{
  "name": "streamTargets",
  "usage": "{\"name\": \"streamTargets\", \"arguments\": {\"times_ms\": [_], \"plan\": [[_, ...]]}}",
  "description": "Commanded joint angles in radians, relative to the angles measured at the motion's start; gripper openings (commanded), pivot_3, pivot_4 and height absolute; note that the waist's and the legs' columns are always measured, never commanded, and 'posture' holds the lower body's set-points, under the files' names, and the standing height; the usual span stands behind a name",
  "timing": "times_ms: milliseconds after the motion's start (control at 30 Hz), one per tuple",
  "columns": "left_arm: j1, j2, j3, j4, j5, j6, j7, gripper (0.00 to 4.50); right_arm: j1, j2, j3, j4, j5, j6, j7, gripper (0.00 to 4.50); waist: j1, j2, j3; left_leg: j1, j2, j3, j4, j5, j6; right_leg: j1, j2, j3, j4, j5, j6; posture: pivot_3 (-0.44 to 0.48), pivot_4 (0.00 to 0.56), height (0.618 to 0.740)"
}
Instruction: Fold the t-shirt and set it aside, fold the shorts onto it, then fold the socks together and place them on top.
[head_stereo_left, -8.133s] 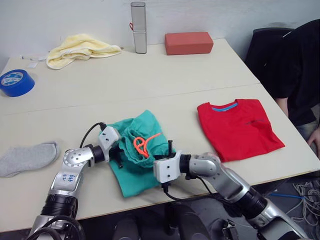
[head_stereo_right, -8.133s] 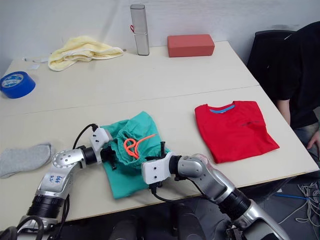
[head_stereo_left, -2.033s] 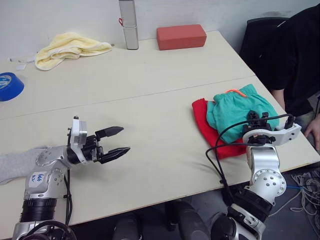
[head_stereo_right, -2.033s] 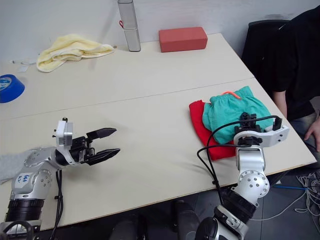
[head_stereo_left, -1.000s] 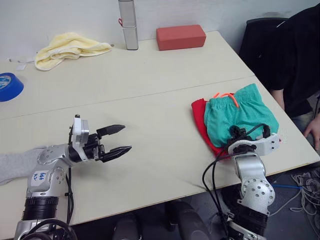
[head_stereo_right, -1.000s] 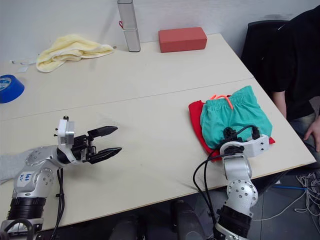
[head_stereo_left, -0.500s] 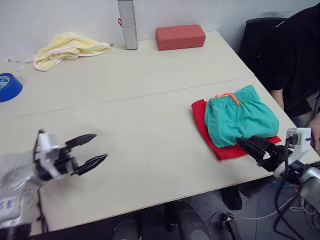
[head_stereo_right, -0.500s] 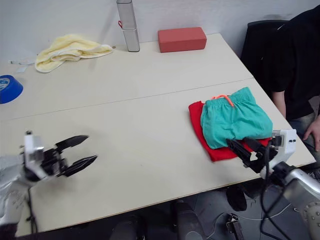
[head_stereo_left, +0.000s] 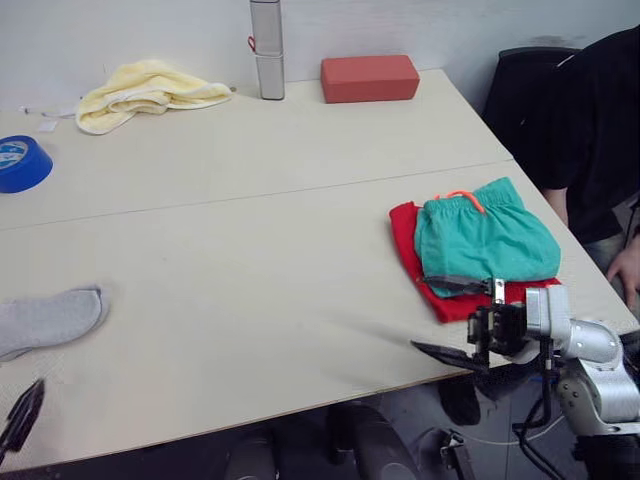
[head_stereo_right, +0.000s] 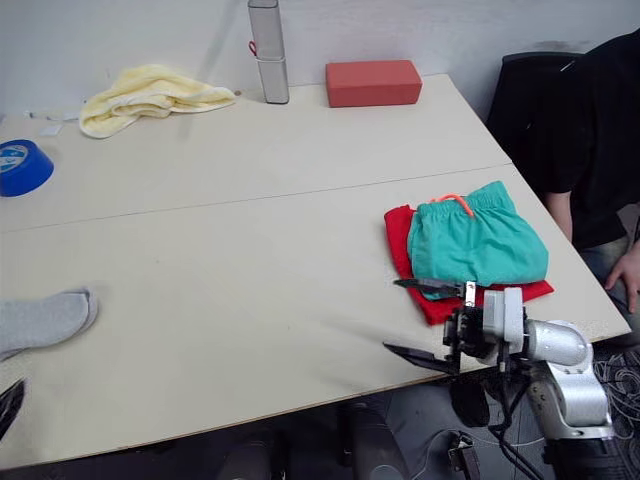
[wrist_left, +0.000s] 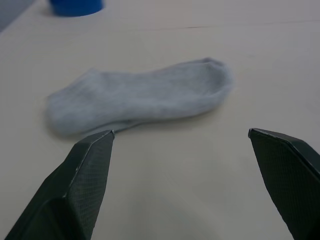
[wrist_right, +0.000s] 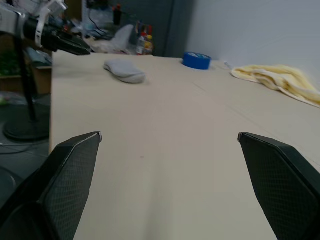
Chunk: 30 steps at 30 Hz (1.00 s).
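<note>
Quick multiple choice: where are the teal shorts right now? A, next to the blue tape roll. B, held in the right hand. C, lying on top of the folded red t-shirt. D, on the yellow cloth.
C: the shorts lie folded on the t-shirt near the table's right edge, and the right hand is open and empty beside them.

Shorts (head_stereo_right: 476, 243) stacked on t-shirt (head_stereo_right: 401, 243) at 3 o'clock; right gripper (head_stereo_right: 425, 321) spread wide at 4; sock (head_stereo_right: 42, 320) at 9.

The table (head_stereo_left: 250, 190) looks smooth and matt. The sock (wrist_left: 140, 97) is soft knit; the shorts (head_stereo_left: 485, 238) and t-shirt (head_stereo_left: 408, 240) are matt cloth. The fingers (wrist_left: 85, 175) show a fine textured black surface.
</note>
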Motion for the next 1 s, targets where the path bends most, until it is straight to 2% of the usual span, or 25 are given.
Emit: {"name": "streamTargets", "arguments": {"times_ms": [33, 233, 367, 433, 500, 567, 667, 767, 900, 1000], "plan": [[0.044, -0.025, 0.074, -0.009, -0.070, 0.027, 0.090, 4.50, 0.014, 0.019, 0.015, -0.060, 0.009, -0.029, 0.027, 4.46, 0.009, -0.001, -0.001, 0.000, 0.000, -0.001, 0.000, 0.000, 0.000, 0.000, 0.000, -0.001, 0.000, 0.000, -0.001, 0.000, 0.150, 0.740], [0.010, 0.014, 0.077, -0.089, -0.232, 0.180, 0.247, 4.50, -0.007, 0.034, 0.024, -0.089, 0.022, -0.016, 0.024, 4.46, 0.022, -0.003, -0.002, 0.000, 0.000, -0.002, 0.001, -0.002, -0.002, 0.001, 0.000, -0.002, 0.000, -0.001, -0.002, 0.000, 0.150, 0.740], [-0.011, 0.060, 0.032, -0.177, -0.470, 0.385, 0.385, 4.50, -0.045, 0.038, 0.039, -0.087, 0.009, -0.037, 0.045, 4.46, 0.023, -0.003, -0.002, 0.001, 0.001, -0.002, 0.003, -0.003, -0.004, 0.003, 0.000, -0.002, 0.000, 0.000, -0.002, 0.000, 0.150, 0.740], [-0.031, 0.088, 0.016, -0.176, -0.673, 0.501, 0.611, 4.50, -0.065, 0.038, 0.047, -0.085, 0.002, -0.045, 0.053, 4.46, 0.023, -0.003, -0.002, 0.003, 0.001, -0.002, 0.002, -0.003, -0.004, 0.006, 0.000, -0.002, 0.000, 0.000, -0.002, 0.000, 0.150, 0.740], [-0.082, 0.119, -0.017, -0.166, -0.939, 0.532, 0.815, 4.50, -0.088, 0.041, 0.051, -0.086, 0.001, -0.040, 0.046, 4.46, 0.025, -0.002, -0.001, 0.008, 0.001, -0.002, 0.001, -0.001, -0.001, 0.010, 0.000, -0.001, 0.000, 0.000, -0.001, 0.000, 0.150, 0.740], [-0.123, 0.162, -0.048, -0.144, -1.061, 0.545, 0.949, 4.50, -0.102, 0.044, 0.056, -0.089, 0.000, -0.033, 0.041, 4.46, 0.028, -0.002, -0.002, 0.015, 0.002, -0.002, 0.000, -0.002, -0.001, 0.015, 0.000, -0.001, 0.001, 0.000, -0.003, 0.000, 0.150, 0.740], [-0.190, 0.214, -0.085, -0.088, -1.187, 0.534, 1.105, 4.50, -0.114, 0.046, 0.061, -0.092, -0.005, -0.029, 0.037, 4.46, 0.027, -0.002, -0.001, 0.016, 0.002, -0.002, 0.000, -0.002, -0.002, 0.016, 0.000, -0.002, 0.003, -0.002, -0.005, 0.000, 0.150, 0.740], [-0.262, 0.268, -0.128, -0.006, -1.257, 0.569, 1.192, 4.50, -0.124, 0.050, 0.063, -0.095, -0.009, -0.024, 0.023, 4.46, 0.029, -0.001, -0.001, 0.017, 0.002, -0.002, 0.000, -0.001, -0.004, 0.016, 0.000, -0.002, 0.005, -0.003, -0.006, 0.000, 0.150, 0.740], [-0.393, 0.320, -0.194, 0.125, -1.259, 0.608, 1.292, 4.50, -0.143, 0.050, 0.062, -0.102, -0.010, -0.017, 0.002, 4.46, 0.031, 0.000, -0.002, 0.017, 0.002, -0.002, 0.001, 0.000, -0.005, 0.016, 0.000, -0.002, 0.007, -0.003, -0.006, 0.000, 0.150, 0.740], [-0.486, 0.346, -0.233, 0.220, -1.240, 0.596, 1.341, 4.50, -0.155, 0.051, 0.062, -0.107, -0.010, -0.014, -0.013, 4.46, 0.035, 0.005, -0.003, 0.017, 0.001, -0.002, 0.001, 0.003, -0.005, 0.016, 0.000, -0.002, 0.007, -0.002, -0.007, 0.000, 0.150, 0.740]]}}
